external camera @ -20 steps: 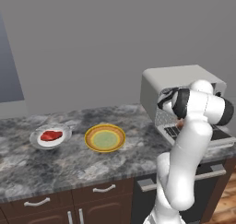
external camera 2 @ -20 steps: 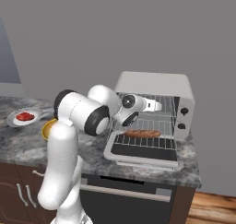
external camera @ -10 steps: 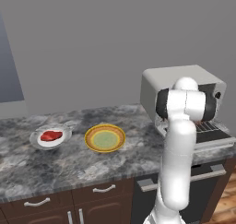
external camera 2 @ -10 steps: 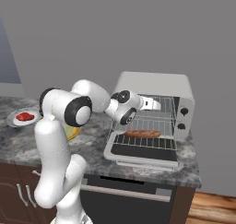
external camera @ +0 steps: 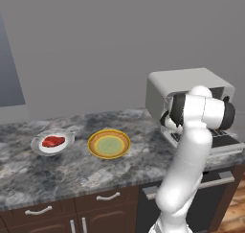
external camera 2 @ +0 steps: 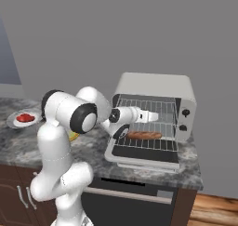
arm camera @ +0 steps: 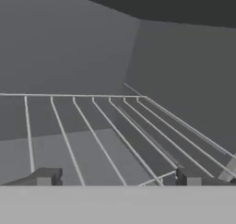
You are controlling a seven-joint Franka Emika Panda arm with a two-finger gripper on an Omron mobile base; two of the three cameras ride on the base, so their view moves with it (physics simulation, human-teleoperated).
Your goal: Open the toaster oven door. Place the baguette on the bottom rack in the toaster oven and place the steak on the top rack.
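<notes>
The toaster oven stands at the counter's right end with its door folded down flat. The baguette lies on the bottom rack. Just above it, my gripper reaches into the oven mouth, open and empty. In the hand view its fingertips stand wide apart over the thin bars of a wire rack, with the grey oven walls behind. The steak rests on a white plate at the counter's left. From the left base view my arm hides much of the toaster oven's mouth.
A yellow-rimmed green plate sits on the granite counter between the steak's plate and the oven. Two black knobs sit on the oven's right side. Dark cabinets and a dishwasher front run below the counter.
My arm's elbow has swung round and up while the hand stayed at the oven mouth, now a little lower. The baguette has not moved. The gripper has stayed open.
</notes>
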